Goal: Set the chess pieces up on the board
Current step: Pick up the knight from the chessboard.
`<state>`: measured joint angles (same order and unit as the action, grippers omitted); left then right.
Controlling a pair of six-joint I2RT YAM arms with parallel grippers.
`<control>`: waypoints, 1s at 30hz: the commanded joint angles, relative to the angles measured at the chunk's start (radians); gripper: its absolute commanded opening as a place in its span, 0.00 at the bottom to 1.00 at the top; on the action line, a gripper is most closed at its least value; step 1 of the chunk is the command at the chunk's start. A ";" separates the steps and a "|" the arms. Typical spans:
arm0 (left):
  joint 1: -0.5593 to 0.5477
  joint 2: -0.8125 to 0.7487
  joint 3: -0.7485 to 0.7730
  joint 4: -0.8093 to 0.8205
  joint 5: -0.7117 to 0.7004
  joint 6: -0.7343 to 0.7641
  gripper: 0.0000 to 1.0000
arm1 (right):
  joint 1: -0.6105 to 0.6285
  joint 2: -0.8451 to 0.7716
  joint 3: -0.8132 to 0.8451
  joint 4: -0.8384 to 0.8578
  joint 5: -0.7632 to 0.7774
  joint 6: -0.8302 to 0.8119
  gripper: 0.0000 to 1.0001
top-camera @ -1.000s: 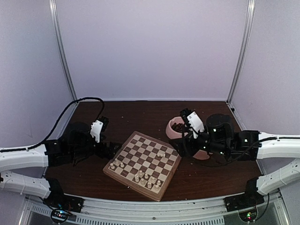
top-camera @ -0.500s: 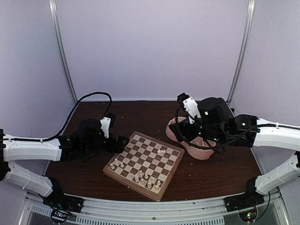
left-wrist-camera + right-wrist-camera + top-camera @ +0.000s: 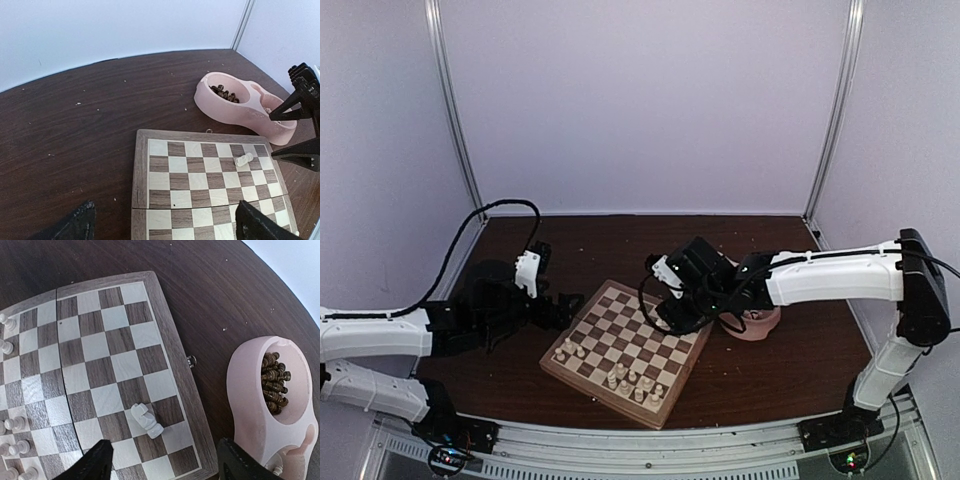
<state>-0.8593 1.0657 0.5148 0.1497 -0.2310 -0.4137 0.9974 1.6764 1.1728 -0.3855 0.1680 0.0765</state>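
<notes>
On the board (image 3: 100, 345), toppled cream piece (image 3: 146, 421), just ahead of spread right fingers (image 3: 94, 464)

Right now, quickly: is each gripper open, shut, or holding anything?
Left gripper: open, empty.
Right gripper: open, empty, over a toppled cream chess piece on the chessboard.

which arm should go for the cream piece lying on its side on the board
Right. The right gripper, open, hangs over the board with the tipped piece just ahead of its spread fingers. The left gripper, also open, sits at the board's opposite edge, far from the piece.
</notes>
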 commanded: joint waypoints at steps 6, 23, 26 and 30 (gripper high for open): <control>-0.004 -0.012 -0.025 0.047 0.008 0.031 0.98 | -0.010 -0.001 -0.093 0.190 -0.026 0.004 0.66; -0.004 0.023 0.003 0.057 0.066 0.009 0.98 | -0.075 0.082 -0.046 0.122 -0.166 -0.104 0.61; -0.004 0.024 0.011 0.048 0.079 0.007 0.98 | -0.075 0.121 -0.021 0.112 -0.166 -0.110 0.58; -0.004 0.010 0.004 0.044 0.087 -0.017 0.98 | -0.077 0.192 0.022 0.089 -0.190 -0.123 0.50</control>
<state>-0.8593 1.0939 0.4957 0.1570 -0.1658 -0.4095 0.9207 1.8320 1.1591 -0.2684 0.0097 -0.0315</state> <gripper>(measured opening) 0.977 0.537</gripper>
